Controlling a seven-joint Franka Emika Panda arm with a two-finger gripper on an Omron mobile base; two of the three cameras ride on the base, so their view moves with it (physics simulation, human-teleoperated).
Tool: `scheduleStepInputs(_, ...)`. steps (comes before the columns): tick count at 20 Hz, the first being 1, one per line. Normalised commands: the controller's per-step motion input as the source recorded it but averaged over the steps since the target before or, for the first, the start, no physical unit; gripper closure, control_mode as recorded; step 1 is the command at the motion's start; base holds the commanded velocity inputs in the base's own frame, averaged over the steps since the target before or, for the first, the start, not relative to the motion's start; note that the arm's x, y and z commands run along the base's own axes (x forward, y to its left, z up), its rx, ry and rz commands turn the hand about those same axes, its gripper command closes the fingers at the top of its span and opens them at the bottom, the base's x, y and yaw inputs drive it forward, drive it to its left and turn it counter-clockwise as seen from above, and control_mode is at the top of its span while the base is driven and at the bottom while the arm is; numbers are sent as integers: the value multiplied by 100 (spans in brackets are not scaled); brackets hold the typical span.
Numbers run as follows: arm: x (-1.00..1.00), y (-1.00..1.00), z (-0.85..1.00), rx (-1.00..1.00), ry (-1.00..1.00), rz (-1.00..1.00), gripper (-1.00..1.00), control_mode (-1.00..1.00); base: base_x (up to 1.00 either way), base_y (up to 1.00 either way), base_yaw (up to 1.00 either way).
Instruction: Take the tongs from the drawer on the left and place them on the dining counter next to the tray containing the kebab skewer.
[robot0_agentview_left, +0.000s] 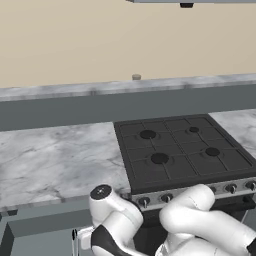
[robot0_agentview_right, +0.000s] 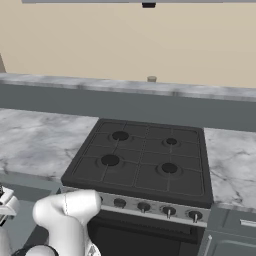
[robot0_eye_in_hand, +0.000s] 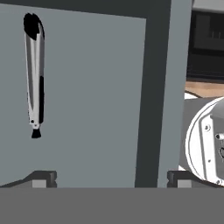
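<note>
The tongs (robot0_eye_in_hand: 35, 74) lie in the open drawer (robot0_eye_in_hand: 100, 100), on its plain grey floor. They are slim and silvery with a dark tip, and sit at the upper left of the hand view. My gripper (robot0_eye_in_hand: 110, 179) hangs over the drawer with its jaws wide open and nothing between them; the tongs are off to the left of its left fingertip (robot0_eye_in_hand: 41, 178). In the left base view the drawer (robot0_agentview_left: 35, 235) stands pulled out below the counter, left of the stove, with my arm bent down toward it. The dining counter, the tray and the kebab skewer are out of view.
A black four-burner stove (robot0_agentview_left: 182, 150) with a row of knobs sits right of the drawer, flanked by a marbled counter (robot0_agentview_left: 55, 160). Behind it runs a raised dark ledge (robot0_agentview_left: 125, 107) with a small beige object (robot0_agentview_left: 136, 77) on its marble cap. The drawer's dark wall (robot0_eye_in_hand: 153, 87) runs along its right side.
</note>
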Motion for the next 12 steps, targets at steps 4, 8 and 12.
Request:
scheduleStepInputs(4, 17, 24, -25, 0, 2, 0, -100, -100, 0, 0, 0)
scheduleStepInputs(8, 24, 24, -27, 0, 3, 0, -100, -100, 0, 0, 0)
scheduleStepInputs(12, 24, 29, -25, 0, 2, 0, -100, -100, 0, 0, 0)
